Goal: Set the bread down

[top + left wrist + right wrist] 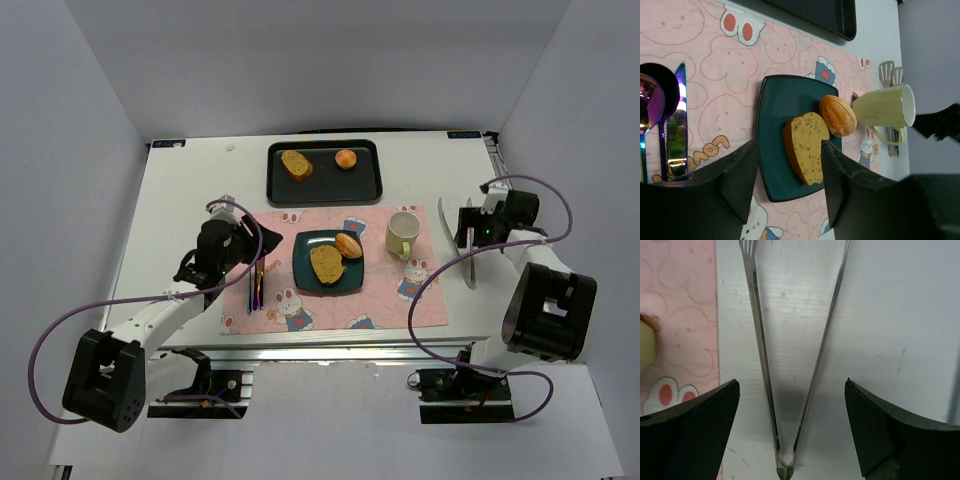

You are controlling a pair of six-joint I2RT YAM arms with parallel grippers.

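Counter [180, 200]: white, boxed in by pale grey walls [90, 100].
Placemat [385, 300]: pink with a bunny print, along the near edge.
Bread: slice [326, 264] and bun [348, 244] on the teal plate [305, 282], mid-mat.
Tray [320, 185]: black, at the far edge, holding more bread.
Left gripper [790, 165]: closing, empty.
Right gripper [791, 385]: spread wide above the tongs [757, 340], which lie near the right edge.
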